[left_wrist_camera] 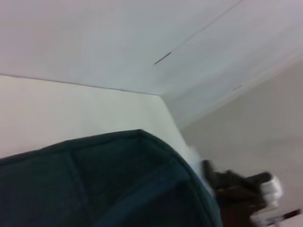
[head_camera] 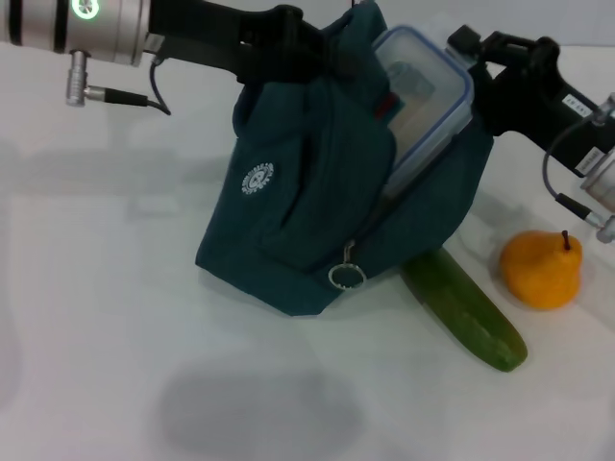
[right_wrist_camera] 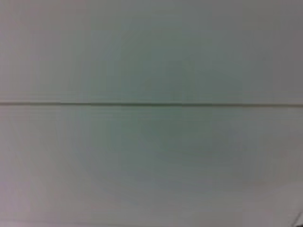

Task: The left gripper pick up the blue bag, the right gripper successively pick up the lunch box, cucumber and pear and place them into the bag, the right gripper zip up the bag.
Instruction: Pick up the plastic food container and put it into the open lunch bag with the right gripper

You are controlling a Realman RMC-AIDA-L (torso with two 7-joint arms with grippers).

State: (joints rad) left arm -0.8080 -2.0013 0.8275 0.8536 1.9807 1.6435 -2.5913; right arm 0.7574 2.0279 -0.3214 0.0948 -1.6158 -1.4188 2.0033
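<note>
the left gripper (head_camera: pixel 312 48) held the blue bag (head_camera: pixel 327 202) up by its top edge, its fingers closed on the fabric, though the cloth hid most of them. that lift looked meant to keep the bag's mouth open and facing the other arm, while the bag's lower corner sagged down onto the white bench (head_camera: pixel 115 336).

the right gripper (head_camera: pixel 480 82) reached in from the far right side with the lunch box (head_camera: pixel 423 96) pressed against the bag's opening. the box sat tilted, its lower end already inside the mouth and its upper end sticking out. the fingers appeared to be gripping the box at its far edge, but the box and bag covered them, so i cannot tell how tightly. judging by this, the first item was partway in and needed to slide deeper before being let go.

the bag was dark teal-blue cloth with a round white logo on the front pocket, and a metal ring zipper pull (head_camera: pixel 347 276) hung near the bottom of the open zip. the lunch box was clear plastic with a blue-rimmed lid.

the cucumber (head_camera: pixel 466 312) lay on the bench, one end tucked just under the bag's edge, and the pear (head_camera: pixel 543 269), orange-yellow with a short stem, stood just beside it, not touching. both waited within the right arm's reach.

the left wrist view showed the bag's cloth (left_wrist_camera: pixel 94 189) close up, with the right gripper at the lower right and white surfaces behind.
</note>
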